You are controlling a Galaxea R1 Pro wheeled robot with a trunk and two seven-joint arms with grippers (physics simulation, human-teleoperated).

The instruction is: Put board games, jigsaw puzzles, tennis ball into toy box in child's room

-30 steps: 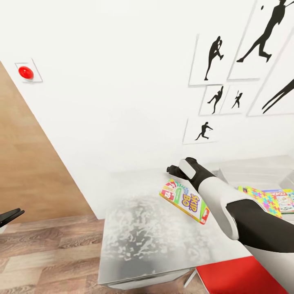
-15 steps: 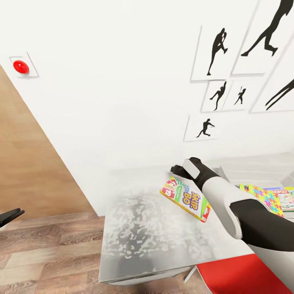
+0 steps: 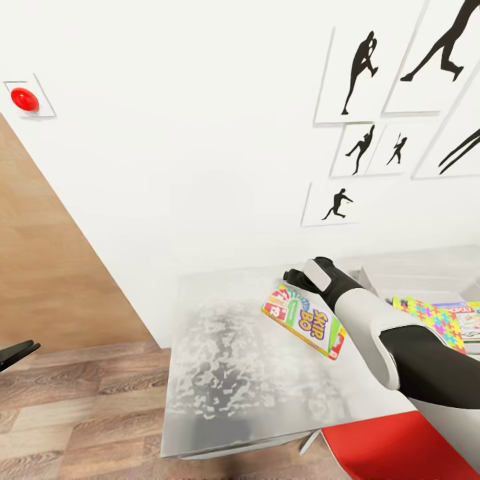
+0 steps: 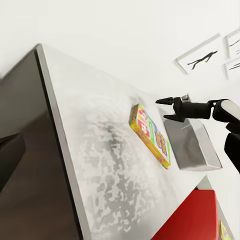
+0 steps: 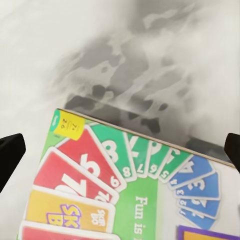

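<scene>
My right gripper (image 4: 169, 108) hangs with its jaws spread above the game box (image 3: 304, 322).

The game box is flat and bright, with a fan of red, green and blue number cards and the words "SKIP BO" on its lid. It lies on the grey mottled table (image 3: 227, 373), just below the open jaws, with its near corner between the two fingertips (image 5: 11, 152). My left gripper (image 3: 18, 352) is far from the table; I cannot tell its jaws. Beyond the right arm I see a puzzle (image 3: 432, 321).
</scene>
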